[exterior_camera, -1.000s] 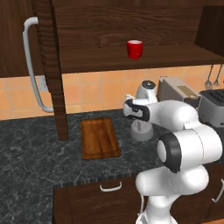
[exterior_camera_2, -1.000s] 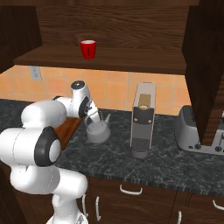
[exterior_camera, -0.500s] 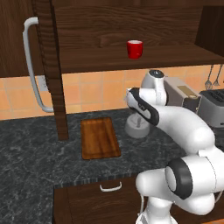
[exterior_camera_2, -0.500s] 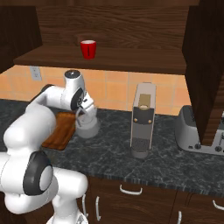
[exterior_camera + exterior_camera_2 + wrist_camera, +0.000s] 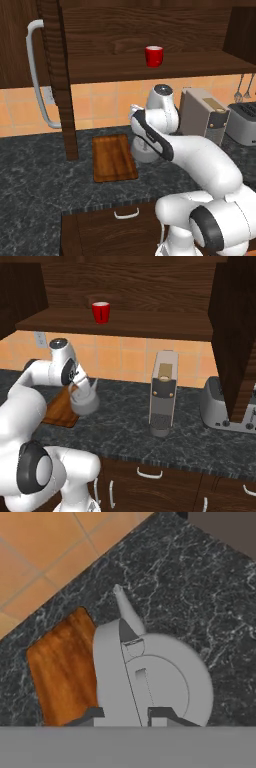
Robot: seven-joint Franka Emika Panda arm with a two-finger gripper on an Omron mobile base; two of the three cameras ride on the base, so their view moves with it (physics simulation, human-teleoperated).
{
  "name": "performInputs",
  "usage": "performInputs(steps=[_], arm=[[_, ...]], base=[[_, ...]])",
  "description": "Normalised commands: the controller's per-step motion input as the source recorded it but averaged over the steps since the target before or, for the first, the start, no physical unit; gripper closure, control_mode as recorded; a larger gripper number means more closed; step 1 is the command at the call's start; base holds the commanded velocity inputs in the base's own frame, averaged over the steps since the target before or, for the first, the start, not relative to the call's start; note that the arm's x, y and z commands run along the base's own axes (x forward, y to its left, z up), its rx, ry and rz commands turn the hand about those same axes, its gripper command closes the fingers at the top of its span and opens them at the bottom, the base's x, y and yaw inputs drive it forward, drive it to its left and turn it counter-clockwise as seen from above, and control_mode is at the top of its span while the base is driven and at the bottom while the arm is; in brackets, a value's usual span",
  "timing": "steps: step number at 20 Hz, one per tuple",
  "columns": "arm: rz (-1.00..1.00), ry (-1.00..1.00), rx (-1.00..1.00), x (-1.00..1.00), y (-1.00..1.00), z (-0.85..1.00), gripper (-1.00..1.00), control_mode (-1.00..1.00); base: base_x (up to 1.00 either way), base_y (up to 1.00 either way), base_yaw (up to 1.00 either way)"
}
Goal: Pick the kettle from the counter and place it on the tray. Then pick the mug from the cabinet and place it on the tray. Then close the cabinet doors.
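Dark speckled tabletop [image 5: 45, 185] under an open cabinet [image 5: 150, 30] carries the tray [image 5: 114, 157] on the left, flat and bare, ready for a load. Just right of it the hand [image 5: 126, 714] is clamped on the handle of the kettle [image 5: 160, 679], which hangs beside the tray's edge, apparently for carrying across; the mug [image 5: 154, 55] waits on the shelf above

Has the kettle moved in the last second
Yes. The kettle, gripped by its handle, has shifted toward the tray and away from the coffee machine, and now sits beside the tray's edge.
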Motion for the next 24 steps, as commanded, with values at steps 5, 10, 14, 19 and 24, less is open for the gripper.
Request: performInputs(steps=[5, 10, 14, 19, 24], arm=[[-0.01, -0.30, 0.00, -0.08, 0.50, -0.05, 1.00, -1.00], [0.00, 0.00, 0.00, 0.02, 0.57, 0.16, 1.00, -1.00], [0.00, -0.03, 0.00, 0.20, 0.52, -0.03, 1.00, -1.00], [0.00, -0.12, -0.01, 0.40, 0.33, -0.07, 1.00, -1.00], [0.00, -0.17, 0.00, 0.32, 0.22, -0.17, 1.00, -1.00]], base=[[0.00, 0.00, 0.00], [0.00, 0.00, 0.00], [0.00, 0.00, 0.00], [0.00, 0.00, 0.00], [0.00, 0.00, 0.00]])
